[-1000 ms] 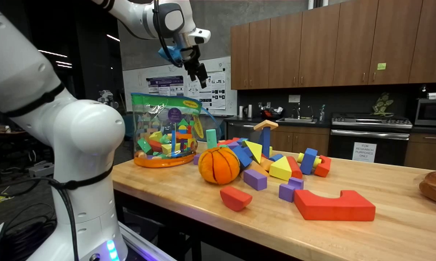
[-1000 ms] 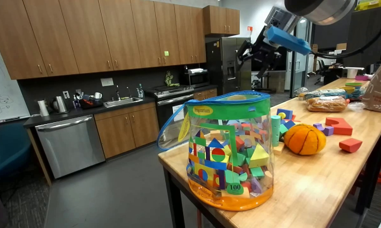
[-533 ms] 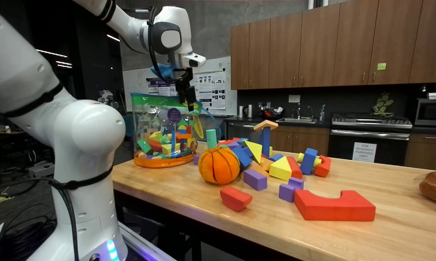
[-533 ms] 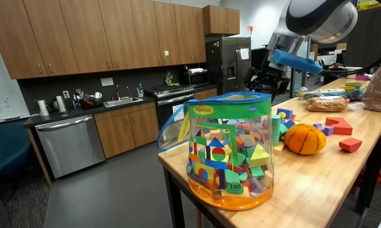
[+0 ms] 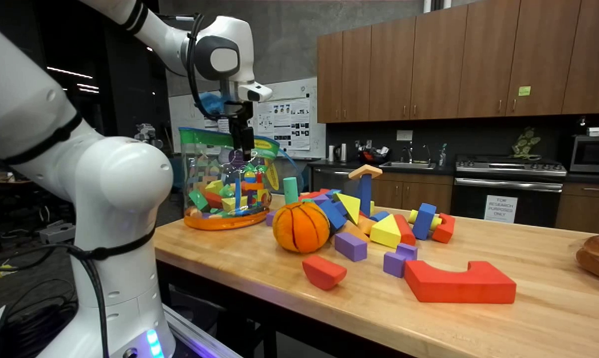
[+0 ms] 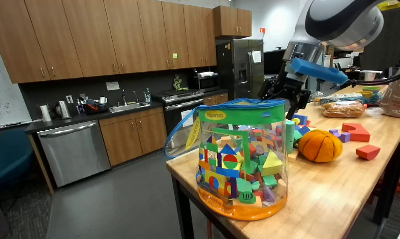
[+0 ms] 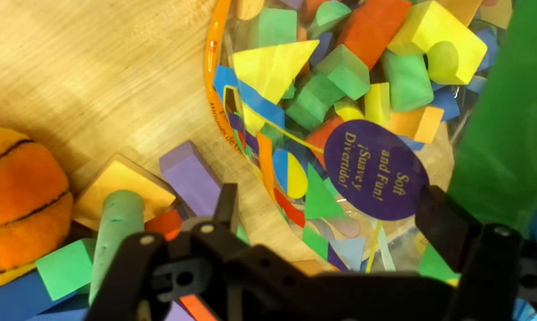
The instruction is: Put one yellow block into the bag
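The see-through bag with green trim stands upright on the table in both exterior views (image 5: 200, 136) (image 6: 243, 116), full of mixed blocks. In the wrist view its side wall and trim (image 7: 496, 133) fill the right. Yellow blocks (image 7: 442, 42) lie inside it. Other yellow blocks lie in the pile: a triangular one (image 5: 386, 231) and another triangular one (image 5: 348, 206). My gripper (image 5: 242, 146) is open and empty, pointing down at the bag's rim, on the pile side. In the wrist view (image 7: 330, 200) its fingers are wide apart; whether one is inside the bag cannot be told.
An orange ball (image 5: 301, 227) sits between bag and pile. A teal cylinder (image 5: 290, 190) stands upright next to the bag. A blue block (image 5: 364, 194) stands with a tan block on top. Bread (image 6: 343, 109) and a paper bag (image 6: 399, 93) stand farther along the table.
My gripper has moved down and toward the bag, turning to point straighter down. The bag's rim has shifted slightly and looks a little pushed down. The blocks and ball have not moved.
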Robot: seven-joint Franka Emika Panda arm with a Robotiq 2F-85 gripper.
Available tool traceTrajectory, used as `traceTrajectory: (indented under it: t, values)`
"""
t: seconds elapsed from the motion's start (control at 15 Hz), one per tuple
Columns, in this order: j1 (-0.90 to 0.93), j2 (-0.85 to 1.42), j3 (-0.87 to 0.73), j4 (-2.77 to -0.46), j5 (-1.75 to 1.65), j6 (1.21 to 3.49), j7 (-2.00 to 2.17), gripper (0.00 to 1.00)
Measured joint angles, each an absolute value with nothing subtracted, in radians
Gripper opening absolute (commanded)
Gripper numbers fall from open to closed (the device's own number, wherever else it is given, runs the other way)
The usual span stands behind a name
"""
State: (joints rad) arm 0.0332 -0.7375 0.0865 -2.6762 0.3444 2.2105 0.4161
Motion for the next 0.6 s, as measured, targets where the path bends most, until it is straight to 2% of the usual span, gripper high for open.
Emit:
traceTrajectory:
  t: [0.6]
  values:
    - [0.029,-0.748,0.091,-2.681,0.343,2.211,0.420,1.00]
